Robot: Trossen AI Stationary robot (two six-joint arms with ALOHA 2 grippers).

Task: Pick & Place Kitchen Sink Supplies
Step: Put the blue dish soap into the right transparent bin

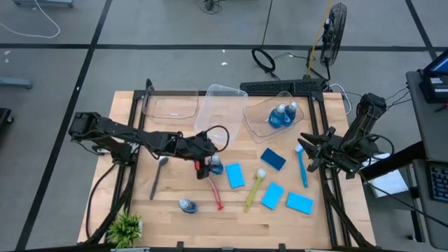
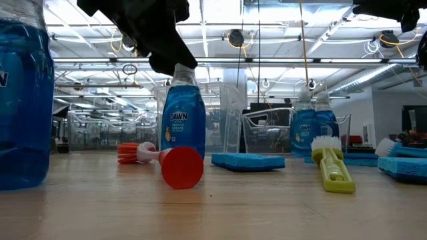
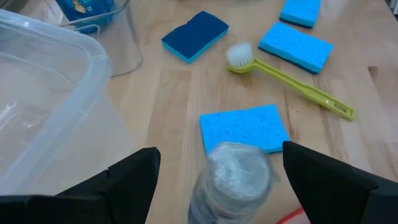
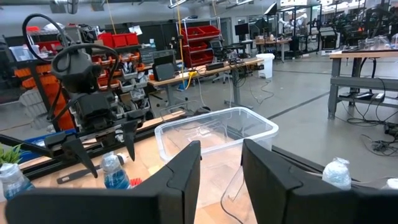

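bottle (image 1: 215, 166), left end effector (image 1: 207, 166) spread around it

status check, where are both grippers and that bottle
Left gripper open, straddling upright bottle, not closed on it. Right gripper idle, raised at table's right side. Red brush lies beside bottle.

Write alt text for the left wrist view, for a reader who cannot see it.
The left gripper stands open, its dark fingers either side of a clear bottle's cap. Beyond on the wooden table lie four blue sponges, the nearest just behind the bottle, and a yellow brush; a clear bin sits alongside.
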